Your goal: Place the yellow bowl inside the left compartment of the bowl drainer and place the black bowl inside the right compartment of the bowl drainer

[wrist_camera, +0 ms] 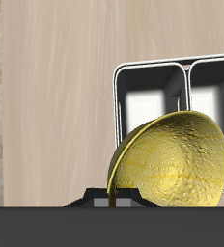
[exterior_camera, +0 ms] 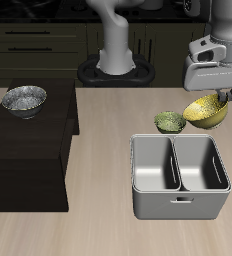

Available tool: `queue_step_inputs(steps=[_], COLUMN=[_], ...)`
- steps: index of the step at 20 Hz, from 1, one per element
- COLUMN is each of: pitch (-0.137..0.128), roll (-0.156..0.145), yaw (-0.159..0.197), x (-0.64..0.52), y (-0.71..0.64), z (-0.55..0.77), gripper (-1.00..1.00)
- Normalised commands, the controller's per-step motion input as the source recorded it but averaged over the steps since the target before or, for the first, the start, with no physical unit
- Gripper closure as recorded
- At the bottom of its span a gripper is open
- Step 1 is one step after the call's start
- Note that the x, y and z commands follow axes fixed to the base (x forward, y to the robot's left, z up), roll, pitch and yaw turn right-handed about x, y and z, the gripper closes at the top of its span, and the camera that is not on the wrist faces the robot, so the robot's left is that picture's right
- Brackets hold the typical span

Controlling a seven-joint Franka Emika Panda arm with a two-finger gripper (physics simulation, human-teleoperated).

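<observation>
I had the claw (exterior_camera: pixel 220 98) clamped on the yellow bowl (exterior_camera: pixel 206 111) by its rim, tilted in the air just behind the drainer (exterior_camera: pixel 178 176). It looked glossy, stiff and likely slippery, so the thin rim seemed the only hold.

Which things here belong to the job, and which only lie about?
For the job:
- glossy golden-yellow round bowl, held tilted in the gripper
- silvery-grey speckled shallow bowl
- grey metal two-well bowl drainer

Lying about:
- small olive-green bowl
- dark cabinet
</observation>
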Motion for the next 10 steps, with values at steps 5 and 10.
queue_step_inputs(steps=[5,10], pitch=[0.025,0.031], roll=[0.007,-0.006], yaw=[0.008,-0.005], x=[0.15,0.08], y=[0.19,0.05], z=[-0.21,-0.19], gripper=[1.00,1.00])
